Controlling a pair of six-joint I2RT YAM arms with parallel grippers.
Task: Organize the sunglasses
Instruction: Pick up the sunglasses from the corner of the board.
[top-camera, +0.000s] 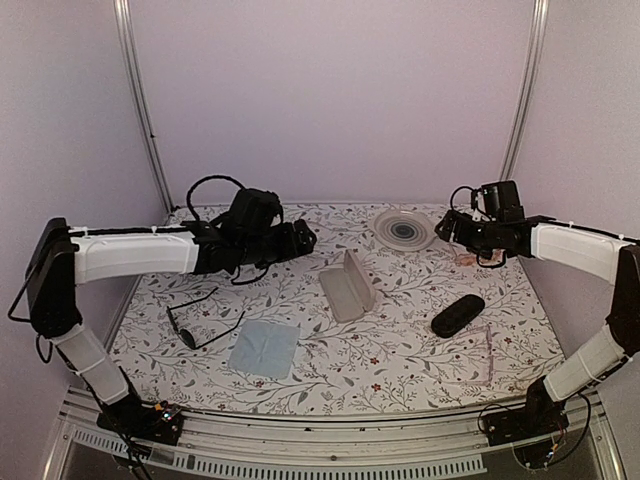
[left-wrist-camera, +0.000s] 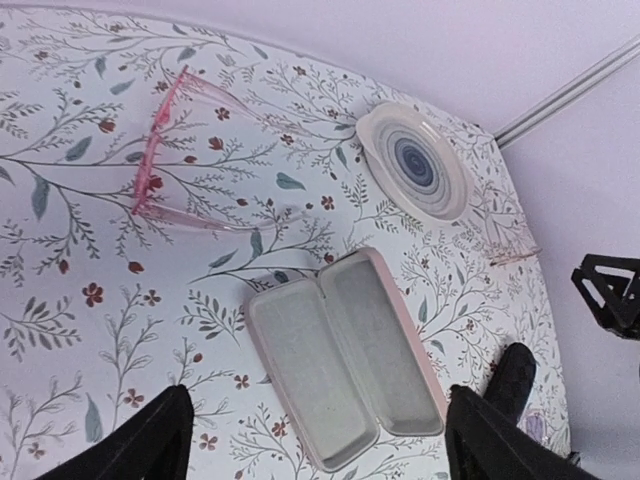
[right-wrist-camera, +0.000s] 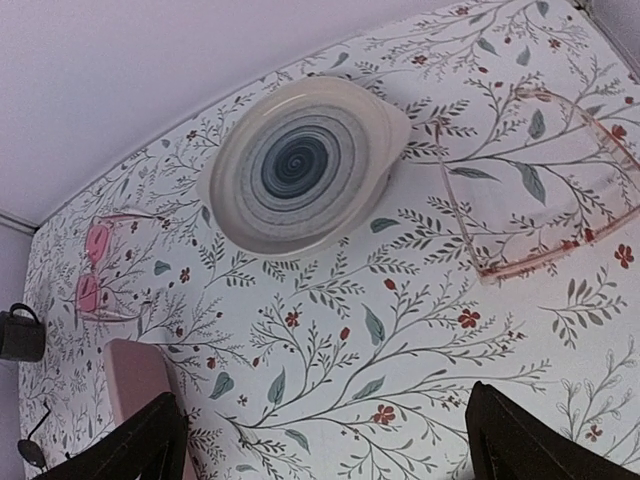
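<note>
The sunglasses (top-camera: 196, 323), with a thin black wire frame and dark round lenses, lie on the floral tablecloth at the front left; they show whole only in the top view. My left gripper (top-camera: 304, 239) hangs above the table, behind and to the right of them, open and empty (left-wrist-camera: 320, 445). It looks down on an open pale pink case (left-wrist-camera: 345, 355). My right gripper (top-camera: 453, 228) hovers at the back right beside the plate, open and empty (right-wrist-camera: 335, 450).
A blue cloth (top-camera: 265, 347) lies right of the sunglasses. The open case (top-camera: 347, 285) is mid-table, and a black oval hard case (top-camera: 458, 315) lies to its right. A ringed plate (top-camera: 403, 229) sits at the back. Pink clear-lensed glasses (left-wrist-camera: 165, 160) (right-wrist-camera: 540, 200) (top-camera: 484, 350) lie about.
</note>
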